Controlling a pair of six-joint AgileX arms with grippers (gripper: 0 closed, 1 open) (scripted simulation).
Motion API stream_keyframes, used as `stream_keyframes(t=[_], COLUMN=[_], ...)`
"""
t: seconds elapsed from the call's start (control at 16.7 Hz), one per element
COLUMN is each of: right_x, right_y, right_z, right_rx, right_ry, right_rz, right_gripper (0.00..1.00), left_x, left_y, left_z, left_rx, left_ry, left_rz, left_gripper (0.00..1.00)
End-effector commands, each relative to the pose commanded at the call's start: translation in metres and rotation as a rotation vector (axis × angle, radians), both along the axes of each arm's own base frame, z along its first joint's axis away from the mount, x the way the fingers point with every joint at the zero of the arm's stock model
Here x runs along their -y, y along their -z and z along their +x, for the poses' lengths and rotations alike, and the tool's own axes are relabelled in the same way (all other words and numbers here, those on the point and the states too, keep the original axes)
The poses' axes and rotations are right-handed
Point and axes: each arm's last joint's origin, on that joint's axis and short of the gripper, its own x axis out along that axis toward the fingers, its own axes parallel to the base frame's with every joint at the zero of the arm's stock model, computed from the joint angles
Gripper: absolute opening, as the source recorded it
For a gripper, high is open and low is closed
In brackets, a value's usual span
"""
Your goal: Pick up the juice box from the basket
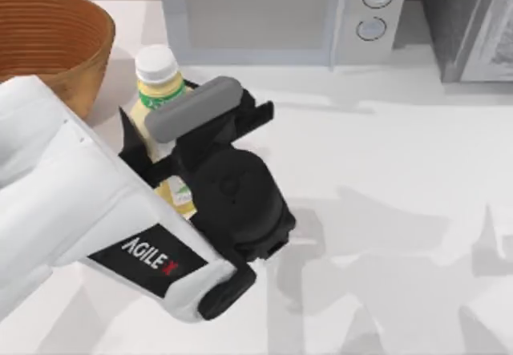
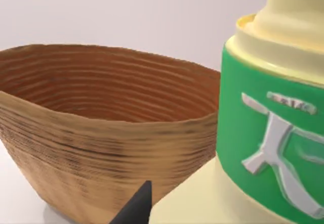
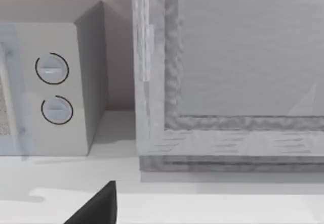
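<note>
The juice box [image 1: 158, 98] stands upright between the fingers of our left end effector [image 1: 164, 143], just beside the basket [image 1: 56, 42] on the side facing the microwave [image 1: 272, 14], and outside the basket's rim rather than within it. Its long axis runs vertically, white cap uppermost, so the black fingers clasp the pale yellow body from either side below the green band; we read the left end effector as clenched on the carton. In the left wrist view the green neck band [image 2: 268, 148] looms very close, with the basket [image 2: 101, 133] behind it, and what we see of the basket's ribbed interior holds nothing, though its floor is hidden. Whether the carton's base touches the surface [image 1: 385, 179] or hangs clear of it we cannot tell, since the arm covers it. We judge the pick largely made, and any further lift should go straight up along the carton's axis so it does not swing against the basket wall. Our right arm is out of the top view, facing the grey box right of the microwave [image 3: 50, 82], and of its end effector we cannot tell the state.
</note>
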Motion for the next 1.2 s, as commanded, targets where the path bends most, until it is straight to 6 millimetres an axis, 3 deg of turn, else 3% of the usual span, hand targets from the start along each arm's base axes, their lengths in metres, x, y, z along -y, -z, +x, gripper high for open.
stream_keyframes(t=[0.42, 1.2], right_x=[0.0, 0.0], right_y=[0.0, 0.0], right_z=[0.0, 0.0], right_rx=[0.0, 0.0], right_ry=[0.0, 0.0], right_rz=[0.0, 0.0], right_gripper=[1.0, 1.0], left_x=[-0.0047, -0.0047], left_y=[0.0013, 0.0013], left_z=[0.0001, 0.0001], left_rx=[-0.005, -0.005], left_ry=[0.001, 0.001], left_rz=[0.019, 0.019], left_gripper=[0.0, 0.98])
